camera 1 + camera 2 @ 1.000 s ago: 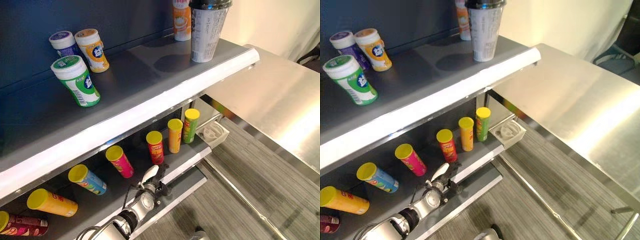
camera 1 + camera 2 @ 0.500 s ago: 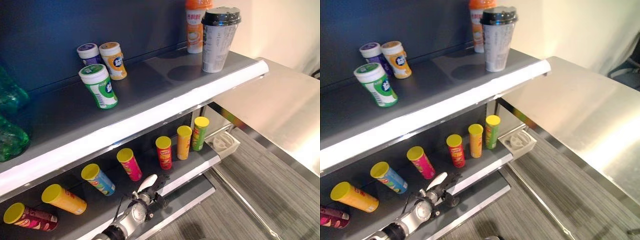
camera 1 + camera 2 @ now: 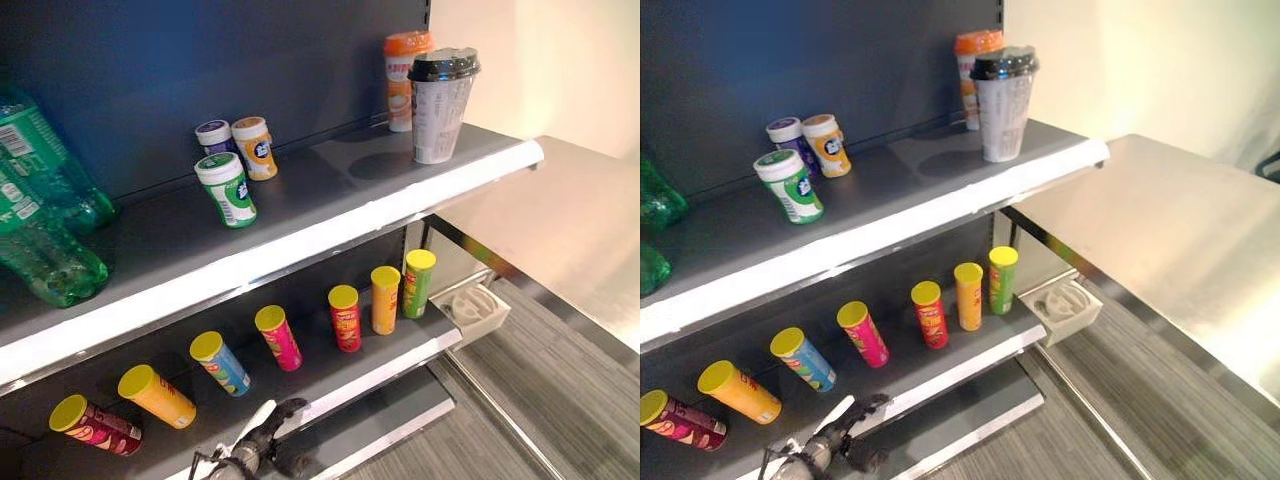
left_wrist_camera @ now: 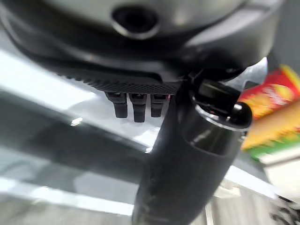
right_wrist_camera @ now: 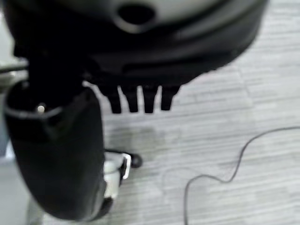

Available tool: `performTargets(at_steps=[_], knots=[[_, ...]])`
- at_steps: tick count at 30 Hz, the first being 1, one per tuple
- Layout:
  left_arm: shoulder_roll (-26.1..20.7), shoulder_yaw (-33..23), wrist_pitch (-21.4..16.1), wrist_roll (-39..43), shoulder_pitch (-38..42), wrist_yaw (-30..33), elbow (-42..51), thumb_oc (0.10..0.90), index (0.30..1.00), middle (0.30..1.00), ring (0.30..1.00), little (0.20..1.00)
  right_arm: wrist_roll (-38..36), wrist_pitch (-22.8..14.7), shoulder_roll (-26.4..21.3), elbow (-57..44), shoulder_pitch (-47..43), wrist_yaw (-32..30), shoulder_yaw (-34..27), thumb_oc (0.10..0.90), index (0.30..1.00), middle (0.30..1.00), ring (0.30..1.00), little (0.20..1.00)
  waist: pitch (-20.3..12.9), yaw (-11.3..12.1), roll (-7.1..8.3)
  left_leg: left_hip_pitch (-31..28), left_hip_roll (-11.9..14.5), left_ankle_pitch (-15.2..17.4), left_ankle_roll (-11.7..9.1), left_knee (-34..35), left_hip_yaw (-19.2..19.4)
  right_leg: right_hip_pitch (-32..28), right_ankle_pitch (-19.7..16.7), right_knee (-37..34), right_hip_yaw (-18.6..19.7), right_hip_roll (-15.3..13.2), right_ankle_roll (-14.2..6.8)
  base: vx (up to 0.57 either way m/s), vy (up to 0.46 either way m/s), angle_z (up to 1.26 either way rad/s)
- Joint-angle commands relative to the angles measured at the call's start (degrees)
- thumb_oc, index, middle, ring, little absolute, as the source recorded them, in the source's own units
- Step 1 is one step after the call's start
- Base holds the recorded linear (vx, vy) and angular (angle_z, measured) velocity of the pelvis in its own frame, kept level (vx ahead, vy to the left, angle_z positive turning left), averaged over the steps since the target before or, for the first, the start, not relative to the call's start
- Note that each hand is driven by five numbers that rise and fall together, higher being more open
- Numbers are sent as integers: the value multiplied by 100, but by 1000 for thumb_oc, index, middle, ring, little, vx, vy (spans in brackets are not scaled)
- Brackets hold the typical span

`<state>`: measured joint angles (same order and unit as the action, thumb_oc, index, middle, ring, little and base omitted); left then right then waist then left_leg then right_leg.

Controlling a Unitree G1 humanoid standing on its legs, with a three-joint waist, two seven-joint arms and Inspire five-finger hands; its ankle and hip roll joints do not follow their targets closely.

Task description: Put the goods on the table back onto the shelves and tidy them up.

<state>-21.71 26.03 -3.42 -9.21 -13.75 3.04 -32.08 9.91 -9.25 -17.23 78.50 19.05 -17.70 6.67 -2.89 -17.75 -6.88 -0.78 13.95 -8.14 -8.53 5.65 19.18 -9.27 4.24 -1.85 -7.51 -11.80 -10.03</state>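
The left hand point(image 3: 262, 447) hangs empty, fingers relaxed, before the grey middle shelf point(image 3: 380, 362) holding a row of yellow-lidded crisp tubes point(image 3: 345, 318). The right hand point(image 5: 65, 154) holds nothing, fingers loosely extended, above grey carpet point(image 5: 225, 140). The steel table point(image 3: 1160, 240) stands beside the shelves.

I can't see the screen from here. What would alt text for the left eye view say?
A grey three-level store shelf: three small round gum tubs, green plastic bottles and a tall lidded paper cup stand on top; seven yellow-lidded crisp tubes line the middle level. The robot's dark left hand shows at that level's front edge, holding nothing.
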Motion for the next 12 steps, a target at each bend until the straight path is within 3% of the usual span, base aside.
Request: performTargets(at_steps=[1, 3, 5, 12], knots=[[160, -976, -135, -82, 645, 322, -555, 800, 900, 900, 900, 900, -199, 36, -120, 445, -231, -9, -247, 800, 900, 900, 900, 900, 171, 5, -323, -62, 1074, -98, -591, -65, 197, 467, -515, -315, 239, 382, 367, -7, 31, 5], [352, -1118, -166, -131, 691, 470, -1631, 800, 900, 900, 900, 900, -273, 70, -100, 576, -368, 11, -279, 800, 900, 900, 900, 900, 122, 32, -325, -61, 1067, -78, -588, -65, 194, 466, -504, -315, 232, 367, 372, 9, 42, 3], [851, -1446, -142, 59, 799, 628, -3440, 800, 900, 900, 900, 900, -419, 100, -35, 782, -550, 70, -350, 800, 900, 900, 900, 900, 43, 81, -294, -71, 1037, -29, -577, -65, 201, 454, -474, -315, 225, 324, 388, 7, 71, -1], [1261, -1608, -82, 274, 853, 549, -4401, 800, 900, 900, 900, 900, -598, 154, 38, 923, -618, 227, -331, 800, 900, 900, 900, 900, -4, 168, -169, -90, 975, 27, -550, -65, 181, 431, -494, -315, 246, 267, 386, 7, 23, -3]])
